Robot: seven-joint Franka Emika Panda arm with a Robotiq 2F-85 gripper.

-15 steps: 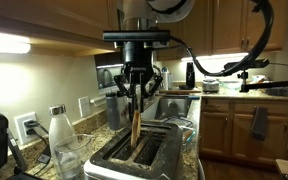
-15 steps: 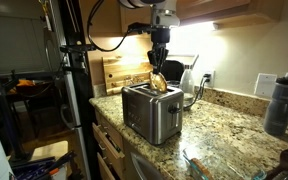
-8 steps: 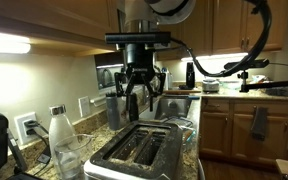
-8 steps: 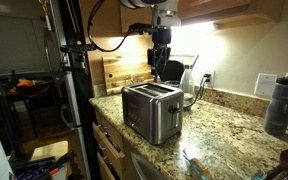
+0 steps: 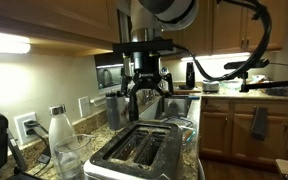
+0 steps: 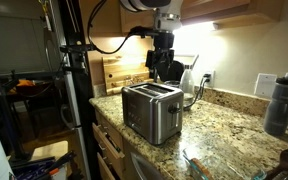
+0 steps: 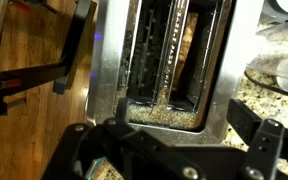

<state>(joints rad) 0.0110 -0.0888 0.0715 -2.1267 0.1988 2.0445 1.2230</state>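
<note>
A silver two-slot toaster (image 5: 134, 152) (image 6: 151, 112) stands on the granite counter. My gripper (image 5: 148, 90) (image 6: 164, 68) hangs a short way above it, open and holding nothing. In the wrist view the gripper (image 7: 174, 132) looks straight down on the toaster (image 7: 112, 70). Its black fingers (image 7: 268, 138) are spread wide. A browned slice of bread (image 7: 188, 40) sits down inside the right-hand slot. The other slot shows only its wire guides. In both exterior views the bread is hidden inside the toaster.
A clear bottle (image 5: 60, 135) and a wall socket (image 5: 26, 126) are beside the toaster. A wooden board (image 6: 119, 72) (image 7: 34, 50) leans behind it, with a kettle (image 6: 190, 80) nearby. A dark bottle (image 6: 276, 102) stands far along the counter. A black stand (image 6: 74, 80) rises at the counter's end.
A second ago the gripper held the bread slice upright in the slot. It has let go, the bread has dropped into the toaster, and the gripper has opened wide and moved down slightly.
</note>
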